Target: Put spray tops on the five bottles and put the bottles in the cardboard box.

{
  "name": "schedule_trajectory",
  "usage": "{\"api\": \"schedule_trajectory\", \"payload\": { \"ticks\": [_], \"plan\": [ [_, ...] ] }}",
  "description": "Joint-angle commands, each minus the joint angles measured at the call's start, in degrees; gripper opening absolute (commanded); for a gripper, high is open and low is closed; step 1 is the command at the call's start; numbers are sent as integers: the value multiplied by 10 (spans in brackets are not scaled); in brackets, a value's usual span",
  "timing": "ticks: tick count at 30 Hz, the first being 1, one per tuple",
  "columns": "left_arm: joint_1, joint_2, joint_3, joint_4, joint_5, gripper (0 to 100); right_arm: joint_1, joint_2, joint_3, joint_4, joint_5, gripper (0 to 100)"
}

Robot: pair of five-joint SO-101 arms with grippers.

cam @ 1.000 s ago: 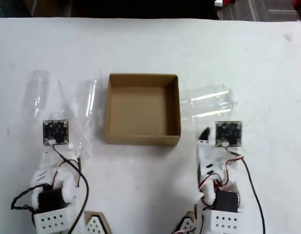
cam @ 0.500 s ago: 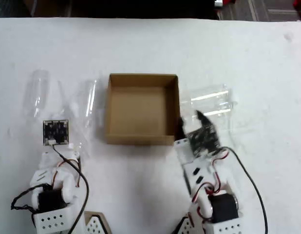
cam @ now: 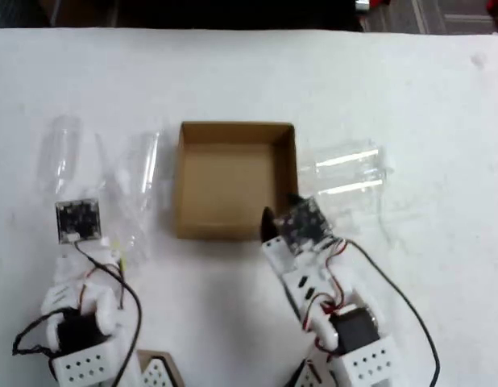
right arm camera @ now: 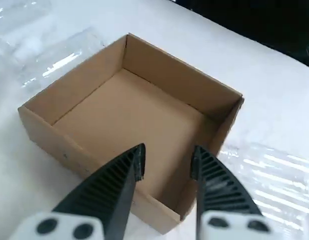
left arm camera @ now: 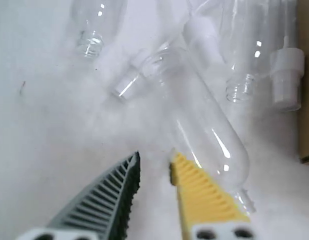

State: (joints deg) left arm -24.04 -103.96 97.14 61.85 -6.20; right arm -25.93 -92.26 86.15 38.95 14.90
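Several clear bottles [left arm camera: 204, 120] lie by the left gripper [left arm camera: 154, 161] (jaws parted)

Cardboard box [cam: 229, 177]: brown, open-topped, upright at mid-counter.
Left bottles [cam: 140, 173]: clear plastic, open necks, lying jumbled just left of the box.
Right bottles [cam: 346, 159]: clear, lying side by side just right of the box.
Spray top [left arm camera: 287, 77]: white, lying among the left bottles.
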Motion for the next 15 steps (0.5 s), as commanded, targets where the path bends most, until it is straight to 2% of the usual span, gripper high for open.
{"api": "schedule_trajectory", "payload": {
  "ticks": [1, 3, 10, 15],
  "plan": [
    [-28, -5, -5, -9, -48, 222, 14, 91, -64, 1, -62, 131],
    [-38, -5, -6, -9, -47, 238, 17, 144, -101, 15, -63, 131],
    [-54, -5, -6, -13, -53, 199, 63, 346, -188, 3, -65, 133],
    [-52, -5, -6, -13, -53, 189, 94, 403, -204, -22, -69, 133]
  ]
}}
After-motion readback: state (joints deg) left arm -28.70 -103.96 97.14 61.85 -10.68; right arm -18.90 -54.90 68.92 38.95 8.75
